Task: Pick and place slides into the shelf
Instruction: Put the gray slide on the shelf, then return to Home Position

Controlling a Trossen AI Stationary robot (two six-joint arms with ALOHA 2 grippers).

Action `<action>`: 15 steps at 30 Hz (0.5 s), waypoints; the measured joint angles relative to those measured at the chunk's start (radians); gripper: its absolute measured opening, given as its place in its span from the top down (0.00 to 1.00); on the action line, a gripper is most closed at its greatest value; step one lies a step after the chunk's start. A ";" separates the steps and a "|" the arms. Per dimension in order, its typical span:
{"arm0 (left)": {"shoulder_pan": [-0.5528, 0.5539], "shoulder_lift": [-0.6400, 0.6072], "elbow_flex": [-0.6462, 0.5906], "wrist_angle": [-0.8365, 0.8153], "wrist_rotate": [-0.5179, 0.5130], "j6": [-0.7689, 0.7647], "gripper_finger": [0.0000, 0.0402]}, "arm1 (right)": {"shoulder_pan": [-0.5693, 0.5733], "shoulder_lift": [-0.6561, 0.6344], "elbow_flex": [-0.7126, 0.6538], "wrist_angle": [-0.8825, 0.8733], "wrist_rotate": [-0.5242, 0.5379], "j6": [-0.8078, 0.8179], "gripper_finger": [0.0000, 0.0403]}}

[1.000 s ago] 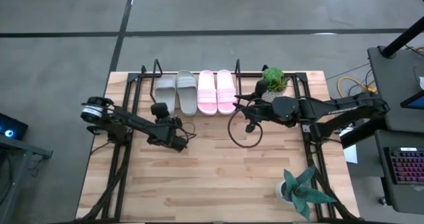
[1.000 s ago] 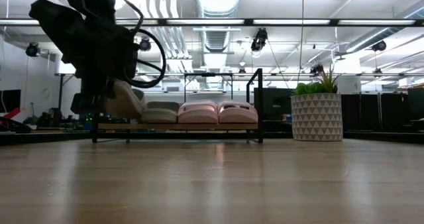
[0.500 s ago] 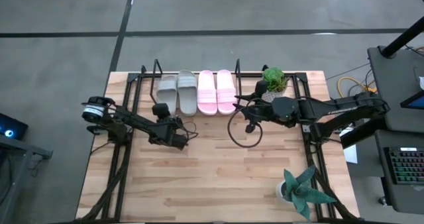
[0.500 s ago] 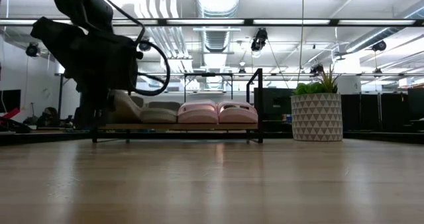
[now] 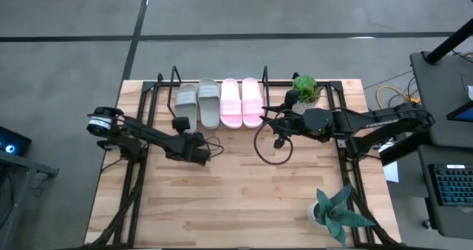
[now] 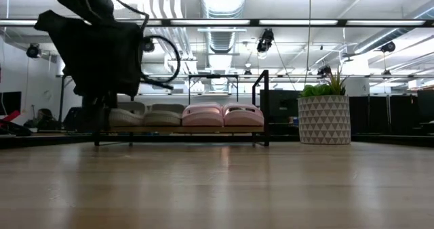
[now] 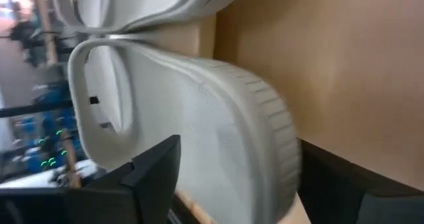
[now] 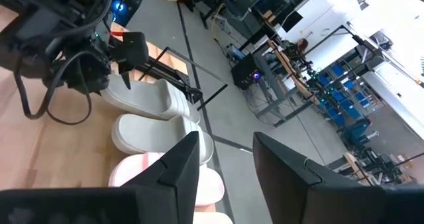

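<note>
Last grey-green slide [image 5: 186,102] sat on the shelf [image 5: 166,83], left gripper [image 7: 225,184] jaws spread, no grip. Right gripper [image 8: 225,177] parked beside shelf, jaws apart, empty. Probably just needed backing off.

In the low view the left arm [image 6: 98,49] hides the end of the shelf [image 6: 183,129] and part of the outer grey-green slide [image 6: 125,112]. The left wrist view cuts that slide [image 7: 199,124] off at the edges.
</note>
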 joint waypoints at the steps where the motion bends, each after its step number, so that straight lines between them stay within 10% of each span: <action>1: 0.000 -0.015 0.000 0.009 0.014 0.021 0.36 | 0.000 0.000 0.000 -0.001 0.000 0.000 0.67; 15: -0.001 -0.351 0.015 0.090 0.367 0.154 0.30 | 0.000 0.000 0.000 -0.005 0.000 0.000 0.67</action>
